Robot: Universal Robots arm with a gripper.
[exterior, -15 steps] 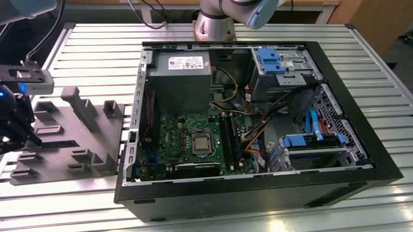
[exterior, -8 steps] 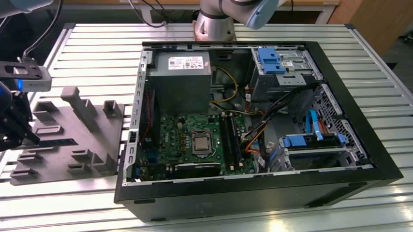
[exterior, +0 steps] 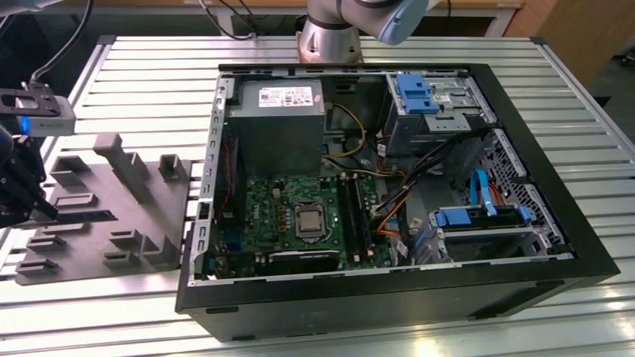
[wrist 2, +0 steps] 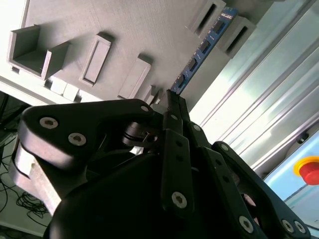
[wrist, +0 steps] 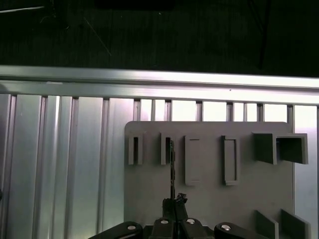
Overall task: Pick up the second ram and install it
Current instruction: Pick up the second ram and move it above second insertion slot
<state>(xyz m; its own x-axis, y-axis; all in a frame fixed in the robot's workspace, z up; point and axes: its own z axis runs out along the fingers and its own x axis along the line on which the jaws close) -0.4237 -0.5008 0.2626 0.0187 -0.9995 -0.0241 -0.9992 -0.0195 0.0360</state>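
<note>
The ram (wrist 2: 202, 50) is in the air above the grey holder (exterior: 119, 223). It is a thin dark blue board. Its far end is above the raised blocks at the holder's rim, next to the bare slats of the bench (exterior: 149, 82).

Your pincer (wrist 2: 169, 97) is over the holder, at the ram's near end. In both wrist views its tips are drawn together to a narrow point and the ram comes straight out from between them. I judge that it is pinching the ram's near end across its thin faces. The exact contact is hidden behind the tips.

The relation to watch is the line of the board. In the first wrist view the ram (wrist: 172, 169) shows edge-on as a thin dark line. It runs straight from the pincer (wrist: 174, 201) to the holder's rim, so the long axis points directly away from the tips. Nearly all of its length lies beyond the grip. The lower edge looks clear of the holder, so the lift has begun.

The open case (exterior: 397, 297) sits just beside the holder, on the exterior view's right. Its green motherboard (exterior: 268, 216) lies flat inside, on the side of the case floor nearer the holder. The long black slots (exterior: 352, 216) run along the motherboard's edge farther from the holder.
</note>
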